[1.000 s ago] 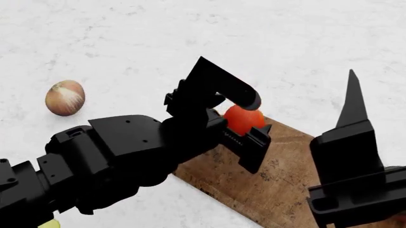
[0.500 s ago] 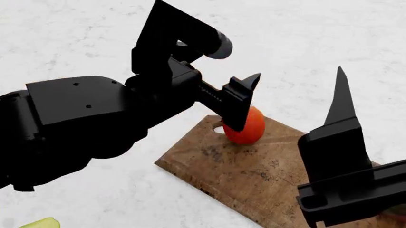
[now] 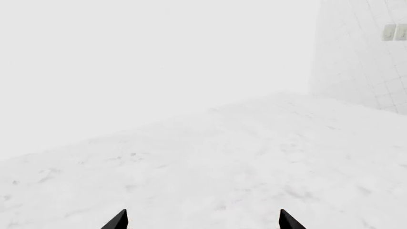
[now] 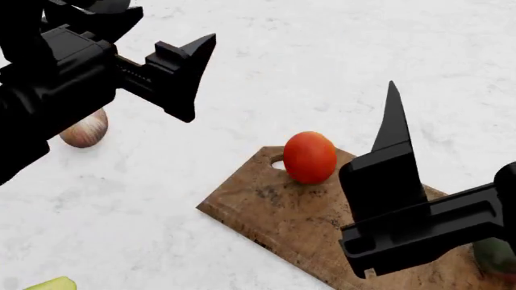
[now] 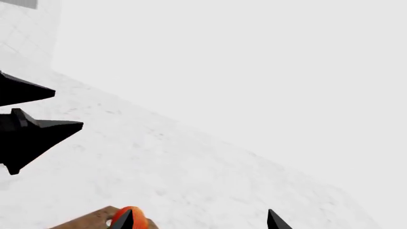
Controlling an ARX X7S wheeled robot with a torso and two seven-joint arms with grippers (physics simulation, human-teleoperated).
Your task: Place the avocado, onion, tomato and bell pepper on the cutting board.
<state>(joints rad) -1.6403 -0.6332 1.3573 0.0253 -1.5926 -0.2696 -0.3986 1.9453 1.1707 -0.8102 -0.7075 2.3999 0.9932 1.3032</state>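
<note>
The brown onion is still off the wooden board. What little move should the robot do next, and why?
Probably swing the empty left gripper down toward the round tan-brown onion. The round red tomato already rests on the worn brown wooden cutting board, beside its handle hole, while the onion sits on the white table, off the board, on this gripper's side. Its jaws look open with nothing between them.
</note>
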